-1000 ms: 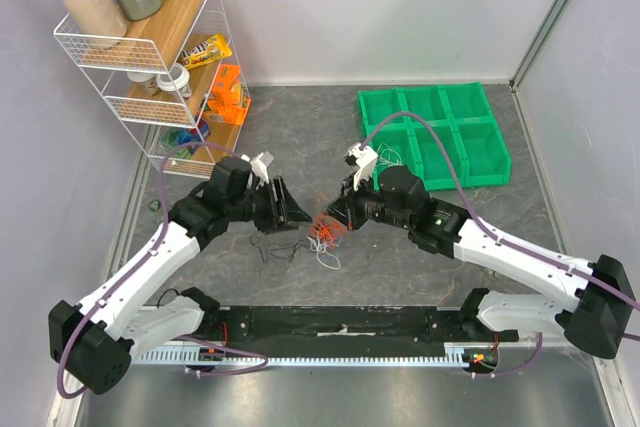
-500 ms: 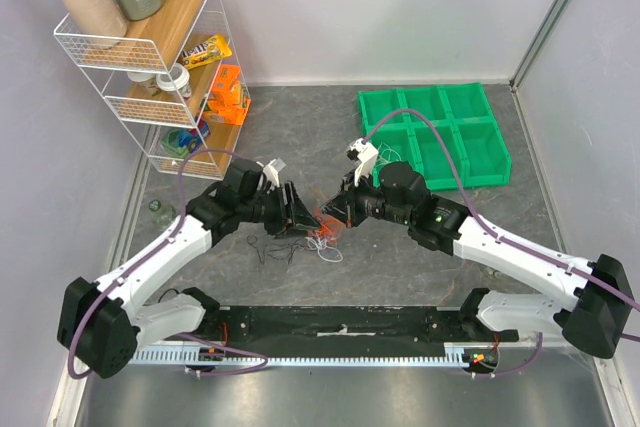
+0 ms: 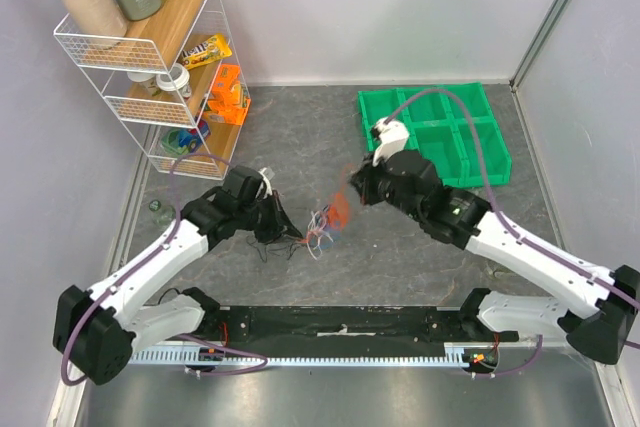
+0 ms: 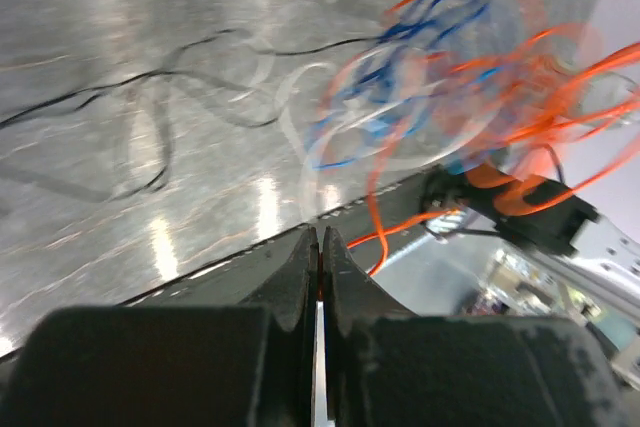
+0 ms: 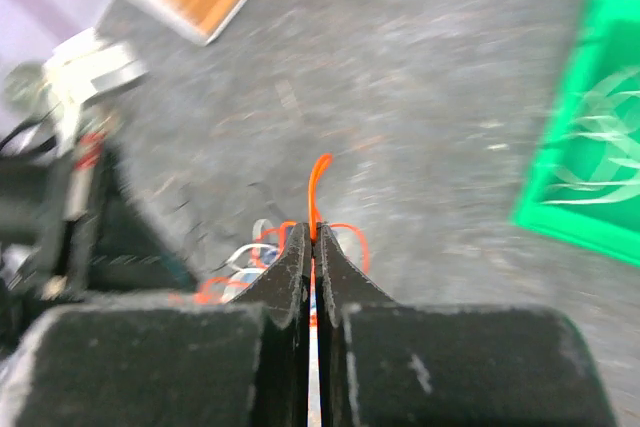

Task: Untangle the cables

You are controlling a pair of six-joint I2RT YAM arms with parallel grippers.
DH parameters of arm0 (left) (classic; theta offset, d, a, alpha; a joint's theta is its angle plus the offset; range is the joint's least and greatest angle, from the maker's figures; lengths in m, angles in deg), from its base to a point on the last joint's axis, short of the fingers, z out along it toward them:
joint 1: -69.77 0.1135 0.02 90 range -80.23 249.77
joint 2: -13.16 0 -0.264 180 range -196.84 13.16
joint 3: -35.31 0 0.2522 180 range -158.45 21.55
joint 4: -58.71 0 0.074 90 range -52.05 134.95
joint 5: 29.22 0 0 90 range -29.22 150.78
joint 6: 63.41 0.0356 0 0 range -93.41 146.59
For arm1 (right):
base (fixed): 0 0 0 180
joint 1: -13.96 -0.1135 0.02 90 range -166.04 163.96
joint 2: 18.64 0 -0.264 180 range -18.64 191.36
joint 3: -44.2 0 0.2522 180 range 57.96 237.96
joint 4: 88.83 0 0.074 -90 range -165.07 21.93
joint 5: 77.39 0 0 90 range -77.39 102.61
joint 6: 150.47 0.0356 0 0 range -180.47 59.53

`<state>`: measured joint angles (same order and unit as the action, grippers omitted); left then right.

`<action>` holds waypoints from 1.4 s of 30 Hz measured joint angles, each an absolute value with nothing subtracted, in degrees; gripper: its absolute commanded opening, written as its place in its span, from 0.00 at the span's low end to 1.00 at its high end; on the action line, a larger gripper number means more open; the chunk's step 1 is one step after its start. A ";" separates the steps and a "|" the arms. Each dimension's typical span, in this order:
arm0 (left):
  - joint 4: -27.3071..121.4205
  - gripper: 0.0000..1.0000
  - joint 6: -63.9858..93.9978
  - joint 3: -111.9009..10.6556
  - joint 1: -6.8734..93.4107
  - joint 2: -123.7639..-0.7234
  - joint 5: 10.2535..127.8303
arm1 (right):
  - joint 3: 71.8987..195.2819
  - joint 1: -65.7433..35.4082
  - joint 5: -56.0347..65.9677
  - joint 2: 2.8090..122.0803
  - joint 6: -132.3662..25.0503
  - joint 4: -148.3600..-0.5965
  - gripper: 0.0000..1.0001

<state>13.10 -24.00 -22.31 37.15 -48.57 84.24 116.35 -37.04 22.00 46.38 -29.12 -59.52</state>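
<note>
The cables are a small tangle of orange, blue and white wires hanging stretched between my two grippers just above the table. My left gripper is on their left, my right gripper above and to the right. In the left wrist view my left gripper is shut, an orange sliver showing between the jaws, with the blurred tangle beyond. My right gripper is shut on an orange cable that loops out past its tips. A black cable lies loose on the table below the left gripper.
A green compartment bin sits at the back right, with thin white wires in one cell. A white wire rack with bottles and small items stands at the back left. A black rail runs along the near edge.
My left gripper has gone from open to shut at the tangle's left side. My right arm has risen and pulled back to the right, lifting and stretching the orange wires.
</note>
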 measured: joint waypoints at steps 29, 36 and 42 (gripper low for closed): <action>-8.87 0.02 -5.07 -81.39 35.84 -45.29 38.10 | 112.52 -21.15 22.74 39.75 -34.56 -44.62 0.37; -2.64 0.02 1.16 -99.49 36.91 -47.92 35.87 | 105.44 -18.95 10.37 42.12 -40.99 -39.87 0.60; 0.33 0.02 1.90 -101.96 36.97 -48.33 37.27 | 105.13 -18.97 7.37 43.38 -42.08 -38.30 0.67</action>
